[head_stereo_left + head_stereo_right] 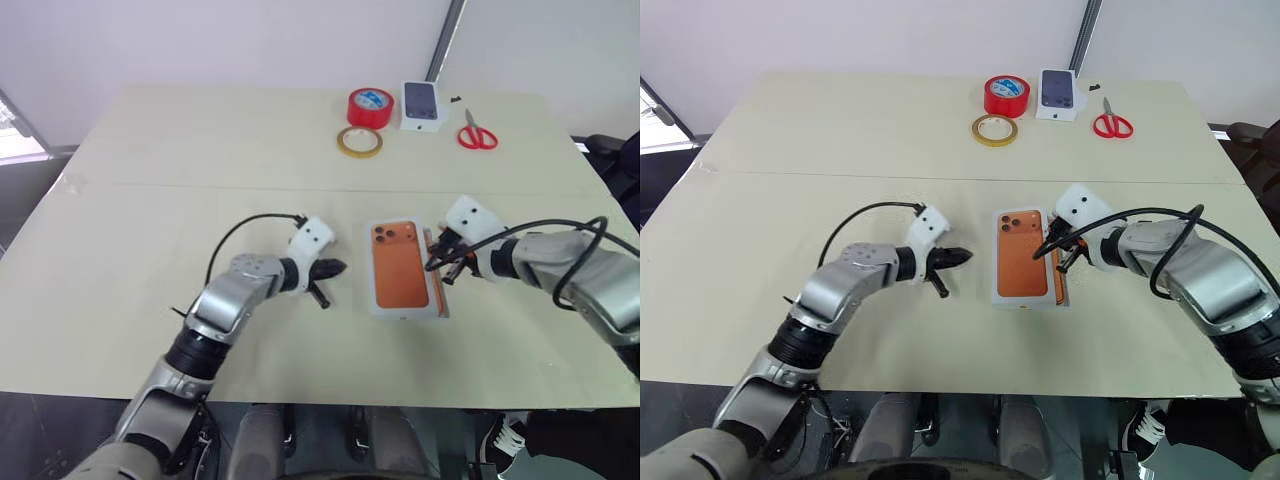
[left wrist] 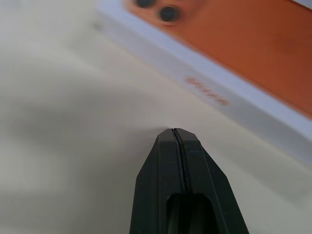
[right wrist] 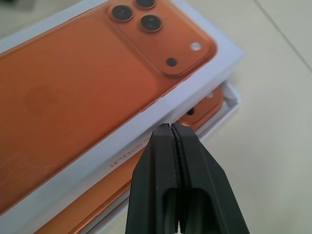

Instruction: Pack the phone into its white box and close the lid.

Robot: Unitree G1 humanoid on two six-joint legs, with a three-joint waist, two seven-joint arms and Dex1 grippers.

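Note:
The lid (image 1: 402, 268), white with an orange phone picture on its top, lies flat over the white box (image 3: 233, 100) but sits askew toward my left. Along the right side the phone (image 3: 207, 106) shows: an orange corner and a narrow strip inside the box's rim. My right gripper (image 3: 170, 129) is shut with nothing in it. Its tip is at the lid's right edge, just above the uncovered strip. On the other side, a short gap from the lid's left wall, my left gripper (image 1: 338, 268) is shut and empty, low over the table.
At the table's far side are a red tape roll (image 1: 371, 107), a yellowish tape roll (image 1: 359, 141), a small white carton with a dark phone picture (image 1: 422, 104) and red-handled scissors (image 1: 476, 133). The table's front edge runs close below both arms.

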